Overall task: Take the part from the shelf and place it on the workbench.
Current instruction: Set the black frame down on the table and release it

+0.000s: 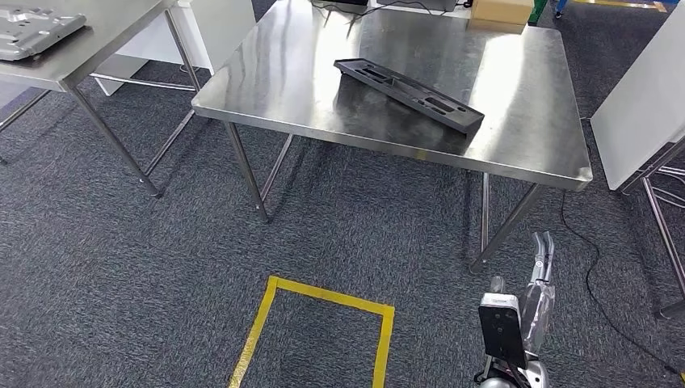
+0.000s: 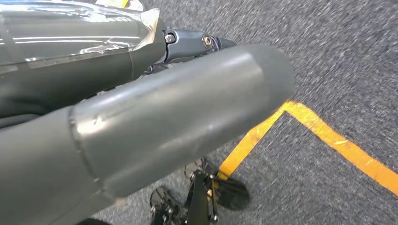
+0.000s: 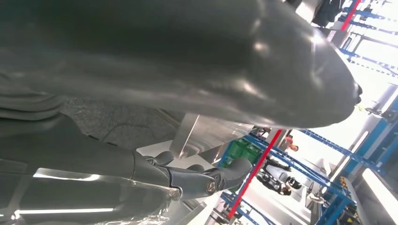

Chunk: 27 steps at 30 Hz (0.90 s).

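The part [image 1: 408, 91], a long black moulded plastic strip, lies flat and slantwise on the steel workbench [image 1: 283, 81], toward its front right. My right hand [image 1: 537, 289] hangs low in front of the bench's right front leg, well below and short of the part; its fingers [image 3: 202, 180] are stretched out and hold nothing. In the left wrist view my left hand [image 2: 178, 93] hangs over the carpet with its thumb [image 2: 178, 122] apart from the dark fingers [image 2: 187, 44], and nothing is in it.
A second steel table [image 1: 89, 48] at the far left carries a grey metal plate [image 1: 32, 31]. A cardboard box [image 1: 501, 11] sits at the workbench's far edge. A white panel [image 1: 646, 105] stands to the right. Yellow tape [image 1: 323, 295] and a black cable [image 1: 594, 283] lie on the carpet.
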Tool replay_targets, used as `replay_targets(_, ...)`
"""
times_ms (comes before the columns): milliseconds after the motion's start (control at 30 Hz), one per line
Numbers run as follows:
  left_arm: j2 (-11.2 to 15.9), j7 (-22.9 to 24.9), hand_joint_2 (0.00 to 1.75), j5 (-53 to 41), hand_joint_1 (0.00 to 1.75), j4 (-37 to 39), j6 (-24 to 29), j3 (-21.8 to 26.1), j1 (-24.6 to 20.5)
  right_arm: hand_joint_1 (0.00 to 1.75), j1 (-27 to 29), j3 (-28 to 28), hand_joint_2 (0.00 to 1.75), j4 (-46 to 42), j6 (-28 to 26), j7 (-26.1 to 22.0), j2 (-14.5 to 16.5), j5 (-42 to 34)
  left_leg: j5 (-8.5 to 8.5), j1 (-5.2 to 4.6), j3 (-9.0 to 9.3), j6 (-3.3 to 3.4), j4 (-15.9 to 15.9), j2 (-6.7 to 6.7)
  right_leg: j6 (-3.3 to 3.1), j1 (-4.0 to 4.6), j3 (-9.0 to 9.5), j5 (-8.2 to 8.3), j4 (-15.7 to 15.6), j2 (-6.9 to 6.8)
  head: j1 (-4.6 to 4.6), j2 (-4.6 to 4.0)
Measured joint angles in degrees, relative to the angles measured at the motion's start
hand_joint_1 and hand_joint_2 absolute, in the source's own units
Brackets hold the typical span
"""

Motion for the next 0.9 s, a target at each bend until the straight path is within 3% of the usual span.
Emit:
replay_targets(100, 0.05, -0.11, 0.00, -0.05, 0.00, 0.00, -0.14, -0.09, 0.01, 0.00, -0.14, -0.27, 0.00, 0.52, 0.00, -0.02, 0.02, -0.36, -7.13, 0.24, -3.29, -0.65, 9.29, -0.18, -1.35, 0.00, -0.95, 1.11, 0.01, -0.28, -0.21, 0.00)
replay_targets(133, 0.08, -0.15, 0.00, -0.05, 0.00, 0.00, -0.20, -0.12, 0.02, 0.00, -0.14, -0.40, 0.00, 0.71, 0.00, -0.08, 0.02, -0.60, -8.82, 0.25, -4.27, -0.80, 12.72, -0.21, -1.48, 0.10, -1.36, 1.46, 0.11, -0.34, -0.22, 0.00)
replay_targets(167, 0.11, -0.16, 0.00, -0.04, 0.00, 0.00, -0.24, -0.13, 0.04, 0.00, -0.14, -0.56, 0.00, 0.90, 0.00, -0.18, 0.02, -0.87, -9.30, 0.27, -4.48, -0.89, 14.60, -0.22, -1.47, 0.16, -1.89, 1.77, 0.26, -0.38, -0.24, 0.00)
replay_targets(200, 0.13, -0.13, 0.00, -0.04, 0.00, 0.00, -0.25, -0.13, 0.04, 0.00, -0.15, -0.72, 0.00, 1.10, 0.00, -0.36, 0.02, -1.09, -8.61, 0.30, -3.59, -0.91, 14.27, -0.21, -1.40, 0.18, -2.36, 2.00, 0.48, -0.38, -0.24, 0.00)
replay_targets(233, 0.14, -0.08, 0.00, -0.03, 0.00, 0.00, -0.22, -0.14, 0.04, 0.00, -0.17, -0.89, 0.00, 1.32, -0.02, -0.58, 0.02, -1.29, -7.18, 0.36, -1.67, -0.89, 11.87, -0.21, -1.31, 0.18, -2.77, 2.14, 0.74, -0.37, -0.24, 0.00)
replay_targets(300, 0.16, 0.01, 0.00, -0.04, 0.00, 0.00, -0.09, -0.16, -0.01, 0.00, -0.32, -1.17, 0.00, 1.75, -0.15, -0.99, 0.02, -1.51, -4.79, 0.44, 3.28, -0.76, 4.28, -0.27, -1.10, 0.28, -3.50, 2.31, 1.36, -0.37, -0.24, 0.00)
replay_targets(367, 0.19, 0.06, 0.00, -0.13, 0.00, 0.00, 0.13, -0.21, -0.04, 0.00, -0.53, -1.33, 0.00, 2.12, -0.60, -1.31, 0.02, -1.79, -4.30, 0.28, 5.53, -0.39, 0.08, -0.43, -0.58, 0.56, -4.08, 2.63, 1.77, -0.36, -0.21, 0.00)
replay_targets(433, 0.21, 0.00, 0.00, -0.35, 0.00, 0.00, 0.90, -0.27, -0.04, 0.00, -0.58, -1.42, 0.00, 2.48, -1.51, -1.73, -0.05, -2.44, -4.22, -0.02, 5.17, 0.21, -0.31, -0.48, 0.14, 0.71, -4.46, 3.10, 1.74, -0.36, -0.14, 0.00)
replay_targets(500, 0.20, -0.15, 0.00, -0.82, 0.00, 0.00, 2.50, -0.42, -0.04, 0.00, -0.47, -1.55, 0.00, 2.82, -2.50, -2.07, -0.26, -3.14, -3.64, -0.05, 4.66, 1.26, -0.67, -0.28, 0.56, 0.64, -5.40, 2.47, 2.77, -0.29, -0.09, 0.00)
replay_targets(567, 0.24, -0.11, 0.00, -1.16, 0.00, 0.00, 3.89, -0.71, -0.05, 0.00, -0.33, -1.71, 0.00, 3.19, -3.14, -2.14, -0.56, -3.51, -2.89, -0.02, 3.97, 2.38, -0.95, -0.07, 0.37, 0.54, -7.90, -0.47, 7.82, -0.21, 0.03, 0.00)
replay_targets(633, 0.33, 0.14, 0.00, -1.17, 0.00, 0.00, 4.59, -0.90, -0.03, 0.00, -0.20, -1.89, 0.00, 3.80, -4.04, -1.74, -0.84, -3.12, -2.35, -0.22, 3.14, 2.83, -0.92, -0.11, 0.17, 0.51, -11.05, -3.95, 15.54, -0.19, 0.15, 0.00)
replay_targets(667, 0.34, 0.28, 0.00, -1.19, 0.00, 0.00, 4.80, -0.92, -0.01, 0.00, -0.17, -2.05, 0.00, 4.27, -4.78, -1.28, -0.95, -2.51, -2.10, -0.34, 2.79, 2.89, -0.91, -0.23, 0.30, 0.51, -11.73, -4.76, 17.83, -0.19, 0.15, 0.00)
replay_targets(700, 0.31, 0.41, 0.00, -1.21, 0.00, 0.00, 4.96, -0.93, -0.01, 0.00, -0.16, -2.24, 0.00, 4.80, -5.63, -0.69, -1.01, -1.76, -1.86, -0.44, 2.52, 2.86, -0.90, -0.46, 0.55, 0.53, -11.30, -4.71, 18.00, -0.16, 0.17, 0.00)
replay_targets(733, 0.26, 0.48, 0.00, -1.23, 0.00, 0.00, 5.09, -0.94, -0.01, 0.00, -0.21, -2.44, 0.00, 5.31, -6.32, -0.14, -1.04, -1.12, -1.66, -0.53, 2.36, 2.80, -0.89, -0.78, 0.83, 0.55, -9.68, -3.83, 15.73, -0.05, 0.16, 0.00)
replay_targets(767, 0.18, 0.54, 0.00, -1.28, 0.00, 0.00, 5.26, -0.95, -0.03, 0.00, -0.31, -2.62, 0.00, 5.73, -6.80, 0.27, -1.05, -0.76, -1.48, -0.60, 2.27, 2.70, -0.89, -1.15, 0.98, 0.60, -7.10, -2.43, 11.53, 0.39, 0.18, 0.00)
replay_targets(833, -0.08, 0.69, 0.00, -1.52, 0.00, 0.01, 5.60, -0.98, -0.08, 0.00, -0.69, -3.02, 0.00, 6.45, -7.31, 0.79, -1.14, -0.70, -1.14, -0.84, 2.03, 2.35, -0.80, -1.82, 0.69, 0.80, -2.59, -0.49, 3.57, 1.79, 0.16, 0.00)
replay_targets(900, -0.25, 1.04, 0.00, -1.83, 0.00, 0.02, 5.84, -1.01, -0.09, 0.00, -1.06, -3.54, 0.00, 7.30, -7.83, 1.10, -1.32, -0.92, -0.73, -0.89, 1.62, 1.79, -0.73, -2.34, 0.21, 1.08, -1.17, -0.08, 0.80, 2.31, 0.13, 0.00)
